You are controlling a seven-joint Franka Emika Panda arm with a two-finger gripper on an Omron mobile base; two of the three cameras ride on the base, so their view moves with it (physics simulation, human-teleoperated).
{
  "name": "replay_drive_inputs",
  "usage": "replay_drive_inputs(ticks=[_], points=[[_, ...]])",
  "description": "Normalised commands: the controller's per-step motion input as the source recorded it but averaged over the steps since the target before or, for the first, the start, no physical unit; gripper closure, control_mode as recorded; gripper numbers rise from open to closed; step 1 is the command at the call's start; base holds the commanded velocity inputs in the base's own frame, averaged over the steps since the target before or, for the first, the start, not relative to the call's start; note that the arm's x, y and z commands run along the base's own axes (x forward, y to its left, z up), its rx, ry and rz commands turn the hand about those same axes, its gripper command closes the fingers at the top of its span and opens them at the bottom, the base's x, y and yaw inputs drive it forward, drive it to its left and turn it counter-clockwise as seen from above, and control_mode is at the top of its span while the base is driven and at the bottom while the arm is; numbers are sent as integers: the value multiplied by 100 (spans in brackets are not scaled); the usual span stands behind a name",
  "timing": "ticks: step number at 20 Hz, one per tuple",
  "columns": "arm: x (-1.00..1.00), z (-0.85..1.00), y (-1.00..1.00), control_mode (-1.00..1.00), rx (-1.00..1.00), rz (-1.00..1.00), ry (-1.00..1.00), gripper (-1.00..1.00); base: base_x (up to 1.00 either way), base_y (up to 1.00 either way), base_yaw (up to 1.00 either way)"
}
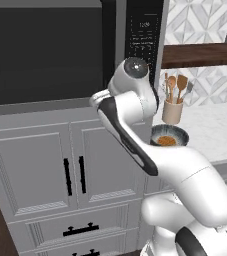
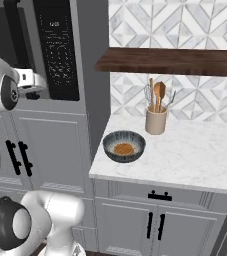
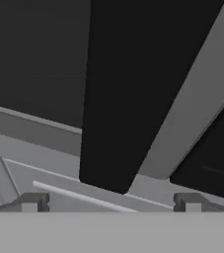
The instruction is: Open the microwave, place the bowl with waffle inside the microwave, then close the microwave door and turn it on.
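Gripper jaws spread wide, holding nothing, fingertips either side of the black bar handle on the closed microwave door. Microwave keypad strip carries pale markings too small to read; no brand legible. Bowl with waffle sits on the marble counter, at 7 o'clock of the utensil crock, apart from it.

Marble counter: bowl w/ waffle, crock

Streaked grey-blue bowl, golden-brown waffle
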Motion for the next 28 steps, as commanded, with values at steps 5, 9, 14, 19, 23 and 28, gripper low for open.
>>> replay_drive_inputs(ticks=[5, 9, 14, 19, 23, 28], points=[[21, 15, 58, -100, 0, -9, -5, -100, 0, 0, 0], [66, 1, 1, -100, 2, -11, 0, -100, 0, 0, 0], [36, 2, -26, -100, 2, -1, -3, -100, 0, 0, 0], [-5, 0, -56, -100, 0, 0, -21, -100, 0, 0, 0], [20, -4, -34, -100, 0, 1, -29, -100, 0, 0, 0], [81, -1, 0, -100, 0, 9, -17, -100, 0, 0, 0]])
